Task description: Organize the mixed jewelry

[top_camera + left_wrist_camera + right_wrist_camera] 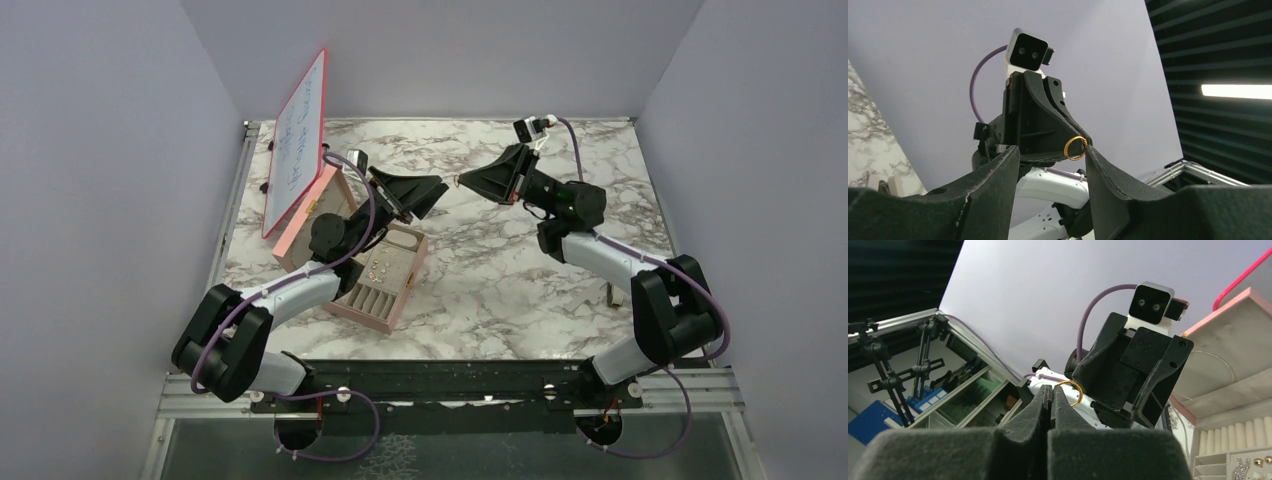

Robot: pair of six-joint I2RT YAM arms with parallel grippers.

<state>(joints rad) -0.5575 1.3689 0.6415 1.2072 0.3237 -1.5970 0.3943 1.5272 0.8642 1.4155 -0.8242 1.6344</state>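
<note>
Right fingers (1038, 412) pinch a gold ring (1080, 392) jutting past their tips.

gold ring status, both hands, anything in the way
Right hand shut on gold ring, raised. Left hand open, facing it, tips near ring. Nothing between them.

Only writing in sight: blue marker handwriting on the pink-framed whiteboard (297, 140), propped up at the back-left of the marble table (500, 280). A few lines run along the board. It's seen at a steep angle and the strokes are tiny, so I can't read a word. Nothing else legible.
</note>
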